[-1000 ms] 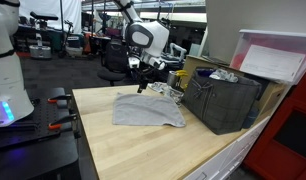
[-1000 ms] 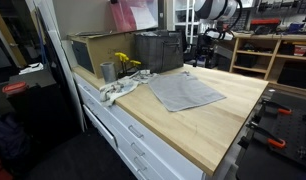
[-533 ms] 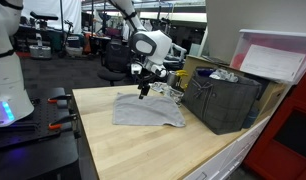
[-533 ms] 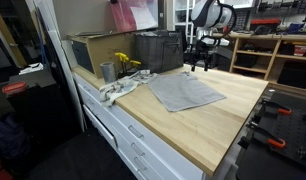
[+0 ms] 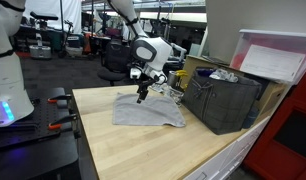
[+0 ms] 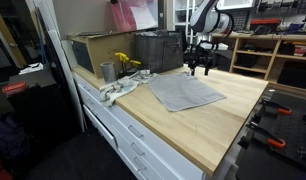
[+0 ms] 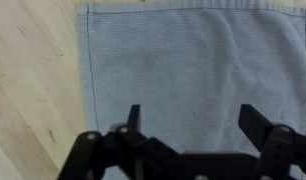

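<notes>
A grey cloth (image 5: 148, 110) lies flat on the wooden table (image 5: 123, 145); it also shows in the other exterior view (image 6: 185, 92) and fills most of the wrist view (image 7: 193, 70). My gripper (image 5: 142, 96) hangs open and empty just above the cloth's far edge, seen too in an exterior view (image 6: 199, 69). In the wrist view its two black fingers (image 7: 195, 118) are spread wide over the cloth with nothing between them.
A dark grey bin (image 5: 221, 100) stands beside the cloth, also visible in an exterior view (image 6: 158, 50). A metal cup (image 6: 107, 71), yellow-handled tools (image 6: 125, 62) and a crumpled white rag (image 6: 121, 88) sit near the table's end. A cardboard box (image 6: 93, 50) stands behind.
The arm has moved down over the table, bringing the open gripper closer to the cloth's edge. The cloth has not moved.
</notes>
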Robot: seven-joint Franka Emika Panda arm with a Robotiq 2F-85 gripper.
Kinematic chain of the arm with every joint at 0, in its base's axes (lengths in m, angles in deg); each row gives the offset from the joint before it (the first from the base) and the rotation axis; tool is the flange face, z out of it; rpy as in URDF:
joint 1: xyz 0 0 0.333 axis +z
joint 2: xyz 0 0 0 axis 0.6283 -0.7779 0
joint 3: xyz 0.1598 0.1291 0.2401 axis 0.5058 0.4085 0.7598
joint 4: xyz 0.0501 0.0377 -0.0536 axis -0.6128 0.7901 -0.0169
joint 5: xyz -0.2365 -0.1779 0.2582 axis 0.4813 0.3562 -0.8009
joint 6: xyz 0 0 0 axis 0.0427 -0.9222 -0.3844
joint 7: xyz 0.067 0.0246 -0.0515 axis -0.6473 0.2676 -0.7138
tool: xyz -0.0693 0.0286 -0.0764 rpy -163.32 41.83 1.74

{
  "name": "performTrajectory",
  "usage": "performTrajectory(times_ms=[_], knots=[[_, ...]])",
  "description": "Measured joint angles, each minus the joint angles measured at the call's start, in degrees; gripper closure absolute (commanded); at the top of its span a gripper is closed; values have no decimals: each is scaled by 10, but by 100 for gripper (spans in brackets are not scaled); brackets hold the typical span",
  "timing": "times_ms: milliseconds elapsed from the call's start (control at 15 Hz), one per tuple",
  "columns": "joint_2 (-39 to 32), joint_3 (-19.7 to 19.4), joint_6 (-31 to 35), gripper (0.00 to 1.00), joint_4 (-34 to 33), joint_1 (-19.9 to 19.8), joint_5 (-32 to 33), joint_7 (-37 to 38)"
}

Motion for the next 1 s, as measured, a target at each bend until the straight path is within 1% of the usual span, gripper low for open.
performTrajectory(times_ms=[533, 1000], knots=[[-16, 1, 0, 0, 21, -13, -24, 7], [-24, 2, 0, 0, 40, -15, -33, 21]])
